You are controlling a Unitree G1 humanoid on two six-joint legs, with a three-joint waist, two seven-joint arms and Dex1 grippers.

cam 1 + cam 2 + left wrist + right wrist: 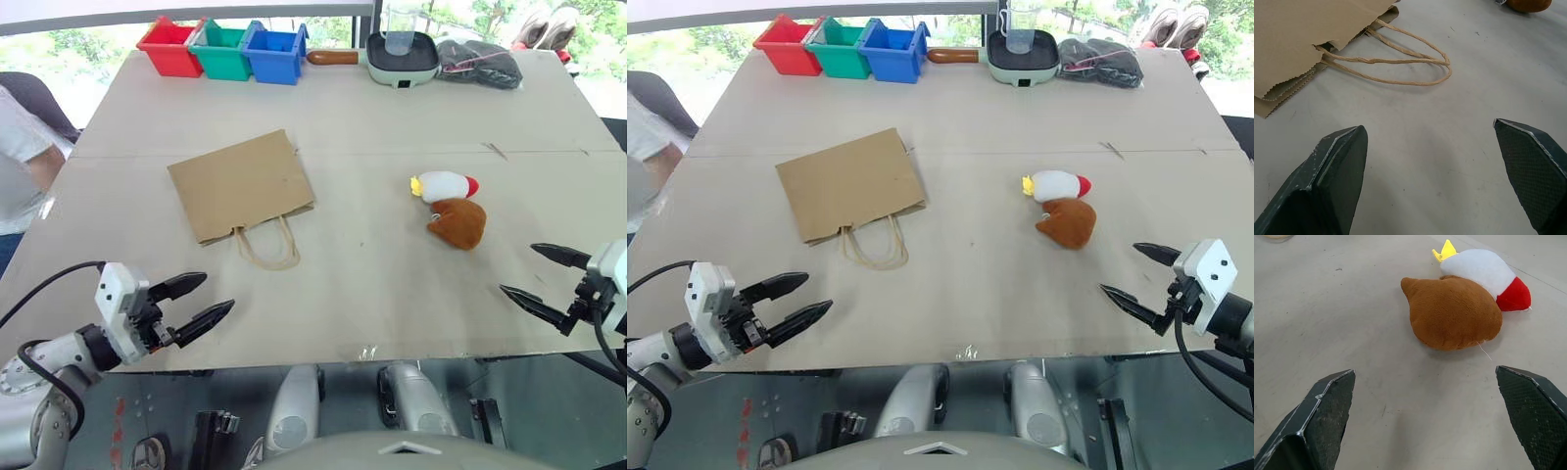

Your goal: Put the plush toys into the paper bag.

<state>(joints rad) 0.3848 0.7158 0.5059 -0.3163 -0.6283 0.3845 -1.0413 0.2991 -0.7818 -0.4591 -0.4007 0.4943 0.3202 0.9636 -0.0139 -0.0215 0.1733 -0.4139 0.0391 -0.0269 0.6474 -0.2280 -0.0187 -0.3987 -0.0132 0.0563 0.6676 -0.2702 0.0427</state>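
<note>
Near edge: left gripper [209, 298] over bare table [392, 313], jaws spread wide, nothing held. Right gripper [545, 277] at near right, also wide open, empty, aimed toward the toys.

Mid table: paper bag [240, 183] lies flat, left of centre, mouth and handles [265, 245] facing near side. Mouth looks pressed nearly shut in left wrist view. Brown plush [458, 222] sits right of centre, touching white chicken [444, 185] just beyond it; both well apart from bag.

Far edge: red bin [168, 46], green bin [222, 51], blue bin [275, 54] in a row, then a pan [402, 57] w/ a clear cup [399, 30] in it, and a dark bundle [477, 63]. Person's sleeve [20, 157] at far left.

Risks (judgement):
- Bag flat, so a toy pushed at the mouth may just shove the bag away; left needs to lift the top layer first.
- Toys touching: grabbing brown one could drag or roll chicken.
- Soft plush may slip from a shallow pinch during carry across.
</note>
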